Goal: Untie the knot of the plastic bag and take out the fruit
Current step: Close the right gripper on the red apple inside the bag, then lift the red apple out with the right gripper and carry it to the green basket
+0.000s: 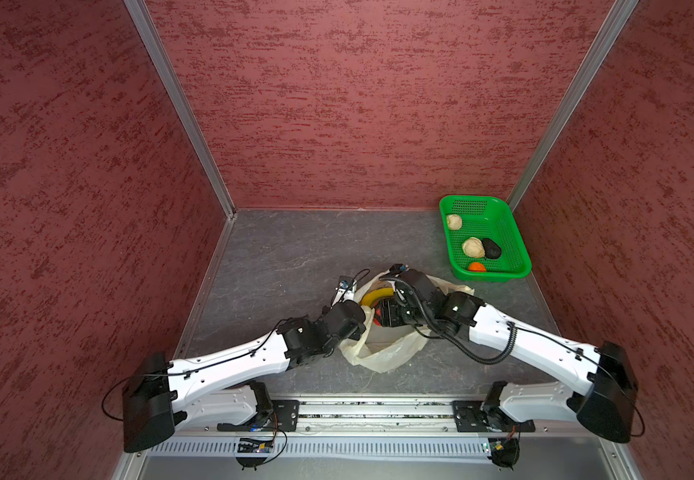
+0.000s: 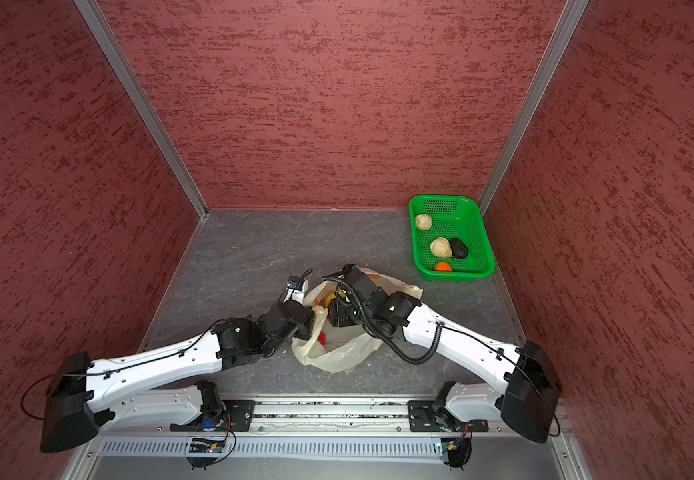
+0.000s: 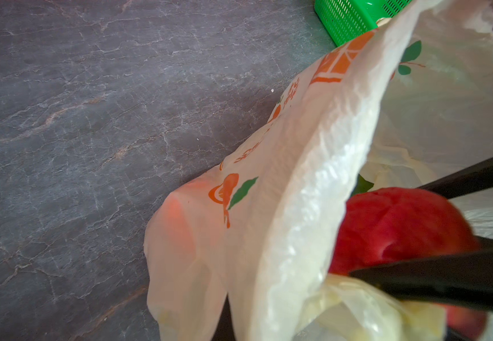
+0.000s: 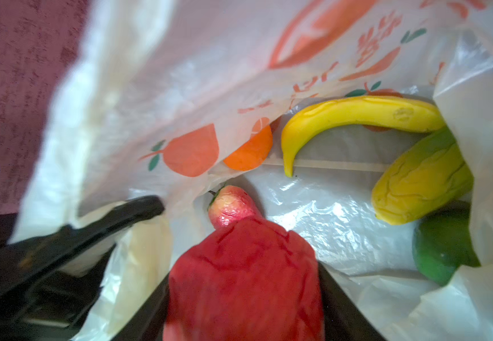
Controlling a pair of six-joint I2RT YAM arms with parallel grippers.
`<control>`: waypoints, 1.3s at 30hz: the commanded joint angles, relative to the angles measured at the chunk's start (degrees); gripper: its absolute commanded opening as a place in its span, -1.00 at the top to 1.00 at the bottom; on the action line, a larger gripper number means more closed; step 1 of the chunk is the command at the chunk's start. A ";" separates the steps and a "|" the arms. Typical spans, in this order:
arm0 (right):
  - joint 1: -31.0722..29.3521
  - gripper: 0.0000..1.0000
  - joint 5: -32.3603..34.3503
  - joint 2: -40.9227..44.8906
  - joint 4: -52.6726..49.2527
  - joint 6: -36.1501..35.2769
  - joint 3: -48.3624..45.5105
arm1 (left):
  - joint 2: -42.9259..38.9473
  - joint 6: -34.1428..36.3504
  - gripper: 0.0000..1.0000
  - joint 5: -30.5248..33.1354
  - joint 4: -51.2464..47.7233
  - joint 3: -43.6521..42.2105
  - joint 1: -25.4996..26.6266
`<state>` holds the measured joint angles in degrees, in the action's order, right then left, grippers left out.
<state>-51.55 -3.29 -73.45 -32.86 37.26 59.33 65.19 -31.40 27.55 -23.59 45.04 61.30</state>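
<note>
In both top views the plastic bag (image 1: 382,353) sits low centre on the grey tabletop (image 1: 287,257), mouth gaping. The left arm (image 1: 228,365) and right arm (image 1: 536,345) dip into it from either side, and a banana (image 1: 374,296) peeks out. Up and to the right, well apart, the green basket (image 1: 503,232) holds cream lumps (image 1: 473,247), a dark piece (image 1: 491,248) and an orange piece (image 1: 477,267).

Over to the left wrist view. The left gripper (image 3: 387,280), bottom centre of frame, is clamped tight on a bunch of the bag's rim. The red apple (image 3: 401,224) glows just behind it.

Now the right wrist view, deep inside the bag. The right gripper (image 4: 242,283), low centre, has its fingers pressed on both sides of the apple. The banana, a mango (image 4: 422,183) and a green fruit (image 4: 443,251) line the right of frame. An orange (image 4: 248,150) shows under a fold at centre.
</note>
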 commanded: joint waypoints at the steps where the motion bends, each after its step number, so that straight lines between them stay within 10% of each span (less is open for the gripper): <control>1: -0.39 0.04 -0.91 1.93 -4.28 -0.85 3.71 | 0.64 0.48 1.00 0.84 -0.58 1.66 -0.24; 17: 3.68 0.04 2.93 3.58 -18.41 -4.41 22.15 | -0.19 0.38 1.00 1.35 -1.03 1.47 0.10; 39: 50.68 0.04 -6.82 -7.91 2.51 -11.13 18.31 | -0.94 1.55 1.00 2.10 0.50 0.91 2.93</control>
<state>-4.08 -7.55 -78.54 -38.02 25.36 80.34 65.08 -30.98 28.47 -23.99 45.43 63.68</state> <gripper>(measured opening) 0.625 0.043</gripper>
